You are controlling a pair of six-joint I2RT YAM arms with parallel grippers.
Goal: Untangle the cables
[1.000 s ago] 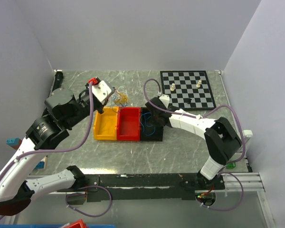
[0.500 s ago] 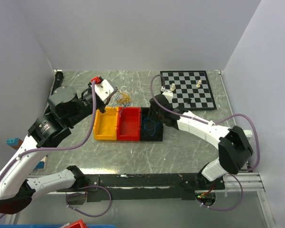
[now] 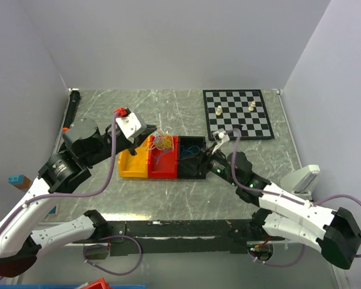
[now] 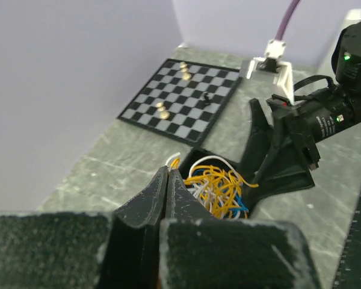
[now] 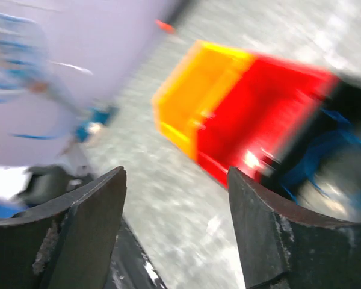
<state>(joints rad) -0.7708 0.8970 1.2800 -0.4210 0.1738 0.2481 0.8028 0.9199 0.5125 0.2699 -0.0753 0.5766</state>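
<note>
Pale lilac walls (image 3: 168,42) on three sides; grey-green marbled table (image 3: 168,198).

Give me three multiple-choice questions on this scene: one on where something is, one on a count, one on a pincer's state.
1. The cables hang over: A the chessboard, B the red bin, C bare table.
2. Bins in the row: A two, B three, C five.
3. Right pincer: A open and empty, B shut on a cable, C shut on a chess piece.
B: clump above the red bin's far end. B: yellow bin, red, black bin side by side. A: fingers wide apart, nothing between.
</note>
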